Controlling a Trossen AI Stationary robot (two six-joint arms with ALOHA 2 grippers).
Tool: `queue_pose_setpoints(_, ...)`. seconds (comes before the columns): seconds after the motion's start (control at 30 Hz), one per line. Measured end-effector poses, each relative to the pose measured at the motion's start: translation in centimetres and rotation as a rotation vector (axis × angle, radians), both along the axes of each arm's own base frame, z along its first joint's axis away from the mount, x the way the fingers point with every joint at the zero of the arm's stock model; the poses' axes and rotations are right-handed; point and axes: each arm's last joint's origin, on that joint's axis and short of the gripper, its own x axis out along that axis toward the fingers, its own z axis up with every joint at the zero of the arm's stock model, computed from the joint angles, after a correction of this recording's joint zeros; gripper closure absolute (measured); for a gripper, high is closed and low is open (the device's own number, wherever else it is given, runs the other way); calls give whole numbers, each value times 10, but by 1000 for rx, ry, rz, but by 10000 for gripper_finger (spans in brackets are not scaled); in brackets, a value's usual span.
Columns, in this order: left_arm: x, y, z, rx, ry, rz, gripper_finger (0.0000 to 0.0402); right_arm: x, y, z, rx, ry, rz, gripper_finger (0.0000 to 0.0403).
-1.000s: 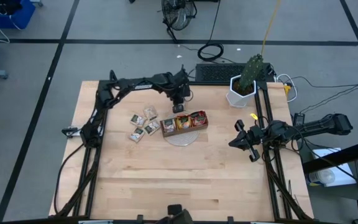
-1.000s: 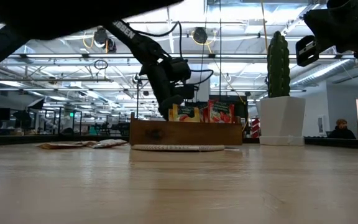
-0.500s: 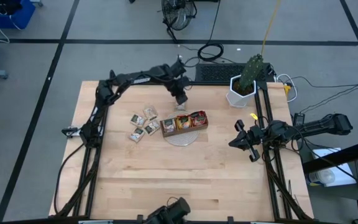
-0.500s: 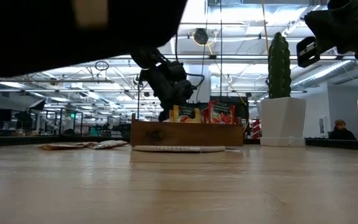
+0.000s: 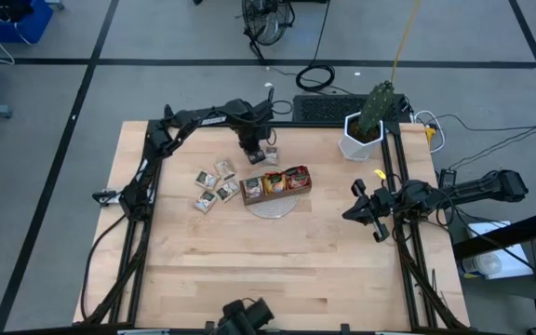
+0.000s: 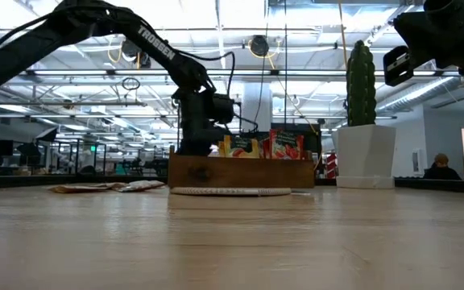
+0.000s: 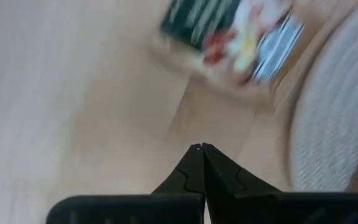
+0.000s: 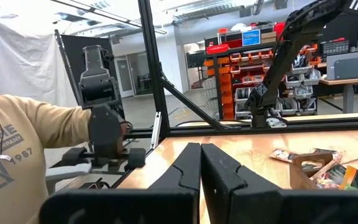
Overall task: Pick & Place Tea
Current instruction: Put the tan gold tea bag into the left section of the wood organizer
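A brown wooden tray (image 5: 275, 184) stands mid-table on a round pale mat (image 5: 270, 207), with red and orange-yellow tea sachets (image 5: 295, 177) upright in its compartments. Several pale sachets with dark labels (image 5: 214, 186) lie loose on the table to its left. One more dark-labelled sachet (image 5: 270, 154) (image 7: 229, 37) lies flat just behind the tray. My left gripper (image 5: 252, 153) (image 7: 201, 148) is shut and points down over bare table beside that sachet, holding nothing. My right gripper (image 5: 366, 210) (image 8: 201, 149) waits shut at the table's right edge.
A cactus in a white pot (image 5: 363, 130) stands at the far right corner, and a keyboard (image 5: 328, 110) lies beyond the far edge. A person in a tan sleeve (image 8: 23, 149) stands at the table's near side. The near half of the table (image 5: 277, 270) is bare wood.
My left gripper has gone from over the tray's far edge toward the table's far edge, then toward its left edge, sinking slightly. It has rolled and tipped to point more steeply down, staying shut.
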Motion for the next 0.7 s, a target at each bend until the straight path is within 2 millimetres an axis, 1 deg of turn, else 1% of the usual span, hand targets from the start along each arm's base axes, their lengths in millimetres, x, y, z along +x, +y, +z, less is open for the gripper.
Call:
queue_pose_setpoints(0.1,-4,1,0,4,22,-30,401,0,0,0,0,0,0,403)
queue_pose_setpoints(0.17,-5,0,11,19,-14,-43,401,0,0,0,0,0,0,403)
queue_pose_setpoints(0.23,-2,-6,29,52,-146,-76,401,0,0,0,0,0,0,403)
queue_pose_setpoints(0.3,-1,-19,51,102,-307,-113,401,0,0,0,0,1,0,403)
queue_pose_setpoints(0.37,-10,-37,74,178,-440,-152,401,0,0,0,1,-2,0,403)
queue_pose_setpoints(0.43,-30,-59,91,255,-545,-207,401,0,0,1,2,-16,0,403)
queue_pose_setpoints(0.5,-56,-82,100,313,-657,-253,401,-1,0,5,7,-49,-1,403)
queue_pose_setpoints(0.6,-97,-116,99,371,-839,-283,401,-2,0,7,10,-76,-1,403)
queue_pose_setpoints(0.7,-132,-143,88,447,-1005,-254,401,-2,0,10,63,-96,11,403)
